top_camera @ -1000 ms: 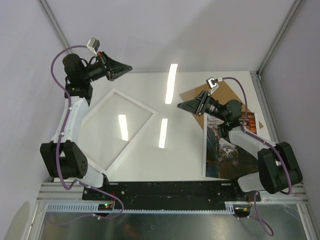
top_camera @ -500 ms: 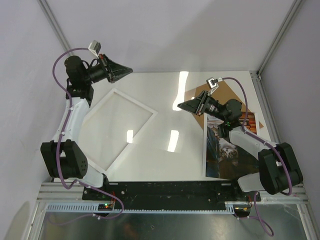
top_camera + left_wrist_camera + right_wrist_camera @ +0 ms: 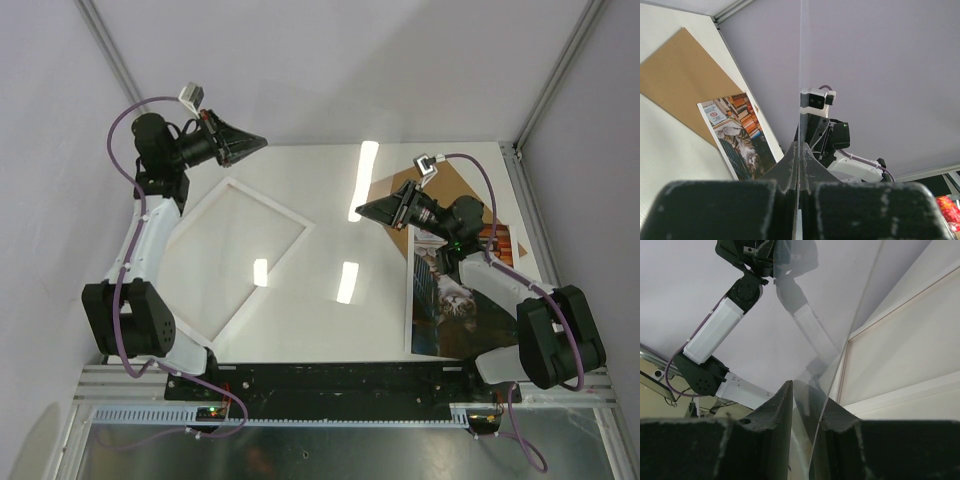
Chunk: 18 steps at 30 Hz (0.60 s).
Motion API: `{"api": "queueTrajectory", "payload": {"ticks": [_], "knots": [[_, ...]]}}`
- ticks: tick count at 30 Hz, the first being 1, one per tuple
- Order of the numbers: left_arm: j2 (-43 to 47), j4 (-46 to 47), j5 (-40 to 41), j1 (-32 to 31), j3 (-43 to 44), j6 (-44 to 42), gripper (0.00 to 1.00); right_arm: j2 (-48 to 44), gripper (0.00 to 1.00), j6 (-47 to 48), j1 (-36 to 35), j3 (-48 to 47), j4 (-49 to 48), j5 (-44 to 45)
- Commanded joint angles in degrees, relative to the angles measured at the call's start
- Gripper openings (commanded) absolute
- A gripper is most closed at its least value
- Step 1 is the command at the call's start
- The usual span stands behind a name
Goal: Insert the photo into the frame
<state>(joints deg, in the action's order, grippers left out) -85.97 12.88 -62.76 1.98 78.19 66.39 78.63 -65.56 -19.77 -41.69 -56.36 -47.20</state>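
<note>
The photo (image 3: pixel 455 305), a cat among books, lies flat at the table's right front, partly under my right arm; it also shows in the left wrist view (image 3: pixel 737 135). The white frame (image 3: pixel 235 255) lies flat on the left, and its pale edge shows in the right wrist view (image 3: pixel 900 355). My left gripper holds one clear pane (image 3: pixel 310 180) in the air between the two grippers. My left gripper (image 3: pixel 252 145) is shut on its far left edge (image 3: pixel 801 75). My right gripper (image 3: pixel 362 210) is part open around its right edge (image 3: pixel 830 340).
A plain brown backing board (image 3: pixel 455 190) lies at the back right, partly under the photo and my right arm, and also shows in the left wrist view (image 3: pixel 680 75). Grey enclosure walls stand close on the left, back and right.
The glare on the clear pane has shifted right and down, so its tilt has changed a little. The left wrist has turned slightly. The frame, photo and board have not moved.
</note>
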Motion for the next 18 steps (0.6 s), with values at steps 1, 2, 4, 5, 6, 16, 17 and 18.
{"api": "queueTrajectory", "payload": {"ticks": [1,2,4,5,6,16,17,18], "knots": [[0.20,1.96,-0.10,-0.93,-0.47,-1.35,0.00,-1.36,0.25,1.47,0.10,-2.76,-0.51,0.46],[0.19,2.01,-0.04,-0.97,-0.48,-1.35,0.00,-1.24,0.25,1.48,0.09,-2.73,-0.42,0.45],[0.17,2.16,-0.03,-1.07,-0.63,-1.35,0.00,-1.03,0.25,1.40,0.08,-2.77,-0.31,0.40],[0.14,2.19,0.03,-1.08,-0.65,-1.40,0.00,-0.98,0.25,1.35,0.08,-2.77,-0.28,0.38],[0.12,2.21,0.02,-1.05,-0.75,-1.51,0.00,-1.00,0.25,1.38,0.08,-2.73,-0.13,0.41],[-0.45,2.55,0.08,-1.45,-2.10,-2.02,0.00,-0.68,0.25,1.60,0.31,-3.10,1.48,0.20],[-0.52,2.61,0.09,-1.45,-2.26,-2.08,0.00,-0.67,0.20,1.59,0.37,-3.20,1.81,0.23],[-0.56,2.64,0.05,-1.45,-2.39,-2.20,0.00,-0.67,0.16,1.63,0.45,-3.30,2.01,0.21]]}}
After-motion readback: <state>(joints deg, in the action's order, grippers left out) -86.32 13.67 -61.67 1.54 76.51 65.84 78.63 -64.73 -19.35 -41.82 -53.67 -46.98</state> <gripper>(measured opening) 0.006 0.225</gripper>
